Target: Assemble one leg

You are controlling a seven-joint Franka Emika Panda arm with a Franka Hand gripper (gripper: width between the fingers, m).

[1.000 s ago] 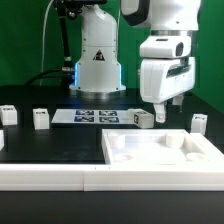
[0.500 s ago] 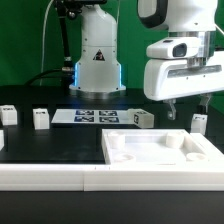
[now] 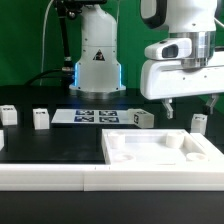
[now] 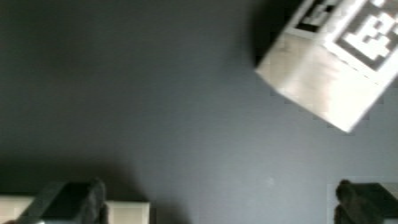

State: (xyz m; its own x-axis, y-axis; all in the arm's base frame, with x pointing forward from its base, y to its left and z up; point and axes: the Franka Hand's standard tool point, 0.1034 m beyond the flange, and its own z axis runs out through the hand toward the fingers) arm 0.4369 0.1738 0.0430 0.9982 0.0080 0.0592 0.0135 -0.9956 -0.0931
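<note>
Several small white legs with black-and-white tags stand on the dark table: two at the exterior view's left, one mid-table and one at the right. My gripper hangs open and empty above the table between the last two, just behind the large white panel. In the wrist view the gripper has its dark fingertips wide apart over bare table. One tagged leg lies well ahead of them, clear of the jaws.
The marker board lies behind the legs, in front of the robot base. A white strip runs along the front edge beside the panel. A pale edge shows beside one fingertip in the wrist view.
My gripper has moved toward the exterior view's right and turned, so both fingers now show spread wide apart. The legs and panel have not moved.
</note>
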